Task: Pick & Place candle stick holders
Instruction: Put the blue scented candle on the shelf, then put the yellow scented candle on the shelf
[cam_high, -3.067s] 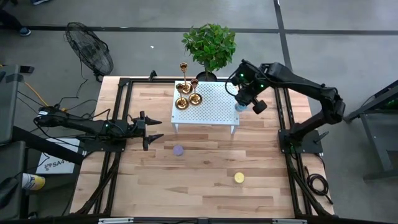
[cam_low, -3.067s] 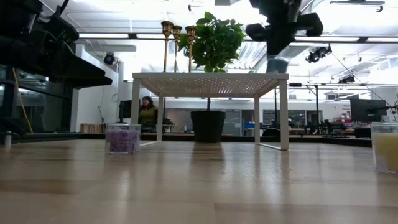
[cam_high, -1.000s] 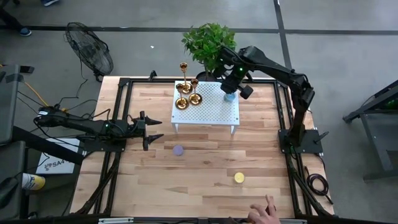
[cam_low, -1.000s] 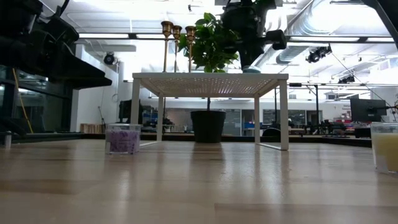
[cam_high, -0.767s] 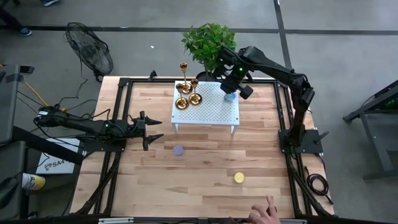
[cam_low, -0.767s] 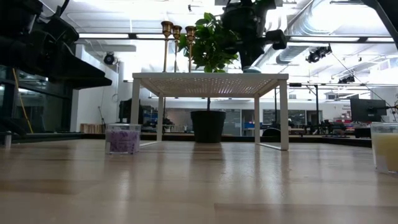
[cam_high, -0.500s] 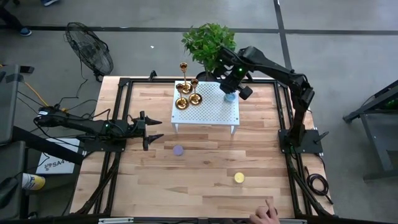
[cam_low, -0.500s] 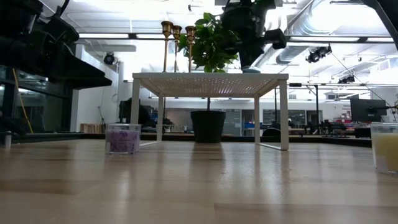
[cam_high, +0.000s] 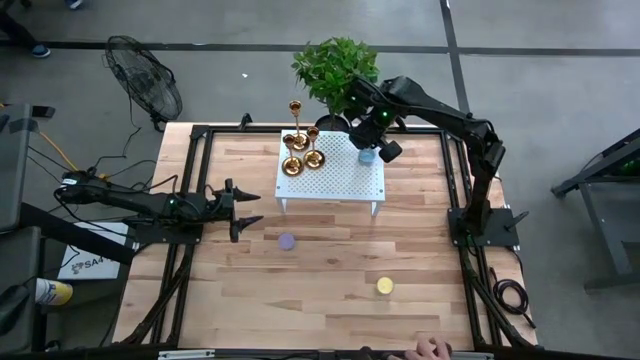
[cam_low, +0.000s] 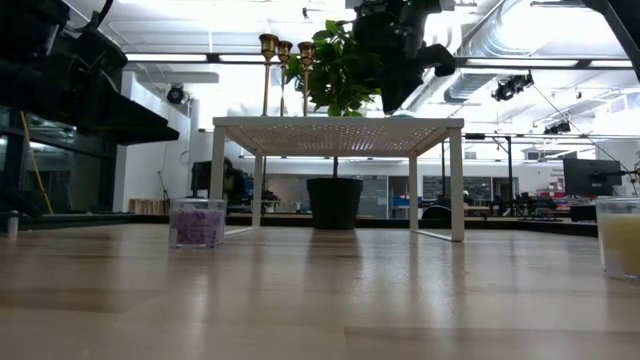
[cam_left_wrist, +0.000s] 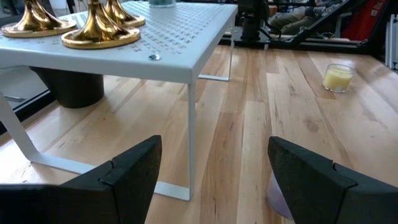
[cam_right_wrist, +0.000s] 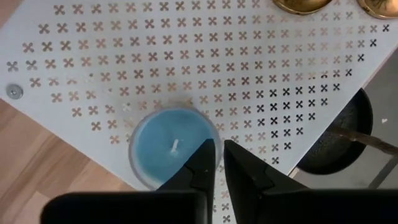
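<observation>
From the high view, the right gripper (cam_high: 372, 142) hangs over the far right part of the white perforated shelf (cam_high: 345, 178), just above a blue candle (cam_high: 367, 155), while the candle stick holders (cam_high: 300, 150) stand together on the far left part of the same shelf, apart from it; the left gripper (cam_high: 243, 209) waits with fingers spread over the table's left side. In the low view the three gold holders rise from the shelf's left end and the right gripper is above its right half. In the right wrist view the fingers (cam_right_wrist: 202, 165) are nearly together with only a thin gap, holding nothing, at the candle's rim; two gold bases are at the shelf's far edge.

Two slim dark jointed arms, small green lights at the wrists, matte black wedge-shaped fingers (cam_left_wrist: 118, 180).
</observation>
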